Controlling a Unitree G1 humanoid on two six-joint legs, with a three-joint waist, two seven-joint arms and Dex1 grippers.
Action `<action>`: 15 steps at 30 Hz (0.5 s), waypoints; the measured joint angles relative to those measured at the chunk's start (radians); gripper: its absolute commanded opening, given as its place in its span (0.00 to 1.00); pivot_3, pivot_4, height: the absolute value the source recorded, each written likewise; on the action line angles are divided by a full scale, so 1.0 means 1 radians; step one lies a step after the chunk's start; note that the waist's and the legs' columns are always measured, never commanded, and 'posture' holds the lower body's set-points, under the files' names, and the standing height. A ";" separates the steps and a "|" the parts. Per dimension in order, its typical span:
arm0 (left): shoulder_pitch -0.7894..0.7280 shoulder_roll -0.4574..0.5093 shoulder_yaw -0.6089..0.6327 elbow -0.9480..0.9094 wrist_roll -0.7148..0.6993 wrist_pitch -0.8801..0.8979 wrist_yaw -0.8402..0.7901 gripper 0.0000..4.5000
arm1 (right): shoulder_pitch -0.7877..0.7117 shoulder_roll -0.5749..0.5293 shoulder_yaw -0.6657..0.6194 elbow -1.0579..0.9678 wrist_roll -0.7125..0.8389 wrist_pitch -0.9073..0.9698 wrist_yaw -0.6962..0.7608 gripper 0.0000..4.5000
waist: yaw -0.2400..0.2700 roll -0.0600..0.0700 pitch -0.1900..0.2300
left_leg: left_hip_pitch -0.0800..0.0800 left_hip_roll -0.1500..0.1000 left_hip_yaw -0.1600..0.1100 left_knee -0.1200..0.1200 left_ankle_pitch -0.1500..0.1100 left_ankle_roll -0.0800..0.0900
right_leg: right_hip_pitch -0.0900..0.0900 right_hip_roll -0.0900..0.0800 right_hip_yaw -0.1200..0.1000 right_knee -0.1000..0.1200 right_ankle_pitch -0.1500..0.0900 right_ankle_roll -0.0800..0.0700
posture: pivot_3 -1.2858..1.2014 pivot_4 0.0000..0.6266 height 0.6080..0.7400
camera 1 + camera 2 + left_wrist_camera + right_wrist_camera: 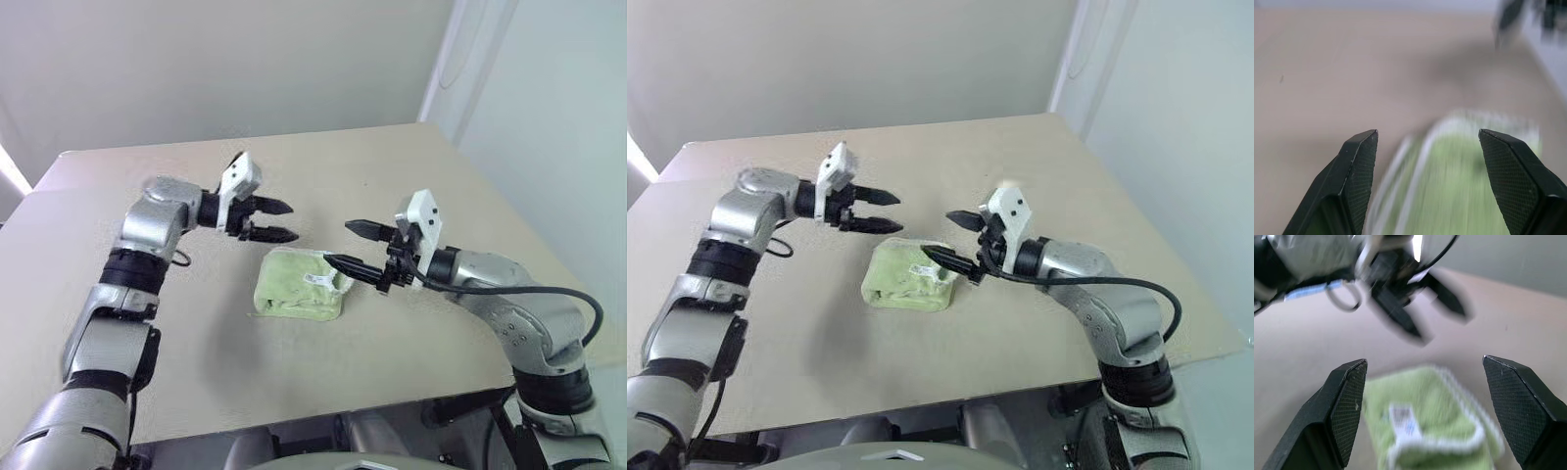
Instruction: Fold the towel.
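Left gripper (278, 220) wide, empty, above table (411, 176) beyond towel (299, 285). Right gripper (359, 247) wide, empty, at towel's right edge. Towel folded compact mid-table. Judgement: fold looks done; lift clear straight, avoid snagging loop tag (315, 280).

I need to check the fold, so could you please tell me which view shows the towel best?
The left eye view: the whole folded towel lies sharp on the table. The right eye view shows it much the same; both wrist views give blurred parts of it.
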 measured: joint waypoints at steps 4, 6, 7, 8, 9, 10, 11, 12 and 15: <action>0.115 0.014 0.007 -0.037 0.021 -0.116 0.037 0.77 | -0.041 0.047 0.124 0.105 -0.067 -0.033 0.009 0.88 | 0.009 0.000 0.000 | 0.000 0.000 -0.001 0.002 0.000 0.000 | -0.001 -0.001 -0.001 -0.001 0.000 0.000 | 0.52 0.00 0.79; 0.141 -0.017 0.008 -0.049 0.021 -0.131 0.073 0.77 | -0.050 0.068 0.189 0.160 -0.106 -0.063 0.022 0.88 | 0.018 -0.001 0.000 | -0.001 -0.001 0.000 0.003 0.000 0.000 | -0.001 -0.002 -0.001 -0.002 0.001 0.002 | 0.52 0.00 0.79; 0.151 -0.030 0.008 -0.062 0.021 -0.130 0.090 0.77 | -0.058 0.077 0.215 0.201 -0.131 -0.082 0.025 0.88 | 0.018 -0.001 0.000 | -0.001 -0.001 0.000 0.003 0.000 0.000 | -0.001 -0.002 0.000 -0.002 0.002 0.003 | 0.52 0.00 0.79; 0.160 -0.042 0.007 -0.077 0.021 -0.129 0.100 0.77 | -0.059 0.083 0.234 0.241 -0.156 -0.097 0.025 0.88 | 0.020 -0.001 0.000 | -0.001 -0.001 0.001 0.003 0.000 0.000 | -0.001 -0.002 0.000 -0.003 0.002 0.003 | 0.52 0.00 0.79; 0.177 -0.045 0.004 -0.102 0.021 -0.129 0.106 0.77 | -0.059 0.088 0.255 0.280 -0.185 -0.115 0.025 0.88 | 0.020 -0.001 -0.001 | -0.001 -0.001 0.001 0.003 0.000 0.000 | -0.001 -0.002 0.000 -0.003 0.002 0.003 | 0.52 0.00 0.79; 0.198 -0.047 -0.001 -0.127 0.021 -0.130 0.109 0.77 | -0.056 0.092 0.274 0.314 -0.211 -0.128 0.025 0.88 | 0.020 -0.001 -0.001 | -0.001 -0.001 0.001 0.002 0.000 0.000 | -0.001 -0.002 0.000 -0.003 0.002 0.003 | 0.52 0.00 0.79; 0.213 -0.052 -0.011 -0.137 0.022 -0.131 0.110 0.77 | -0.047 0.093 0.286 0.338 -0.230 -0.139 0.025 0.88 | 0.019 -0.001 -0.001 | -0.001 -0.001 0.000 0.002 0.000 0.000 | -0.002 -0.002 0.000 -0.002 0.002 0.003 | 0.52 0.00 0.79; 0.235 -0.055 -0.020 -0.146 0.027 -0.137 0.114 0.77 | -0.033 0.092 0.299 0.353 -0.250 -0.154 0.027 0.88 | 0.019 -0.001 -0.001 | -0.001 -0.001 0.000 0.001 0.000 0.000 | -0.002 -0.002 0.000 -0.002 0.002 0.003 | 0.52 0.00 0.79; 0.288 -0.052 -0.070 -0.145 0.063 -0.165 0.098 0.77 | 0.000 0.085 0.315 0.377 -0.290 -0.173 0.032 0.88 | 0.015 -0.001 -0.001 | -0.001 -0.001 0.000 0.001 0.000 0.000 | -0.001 -0.001 0.000 -0.001 0.002 0.003 | 0.52 0.00 0.79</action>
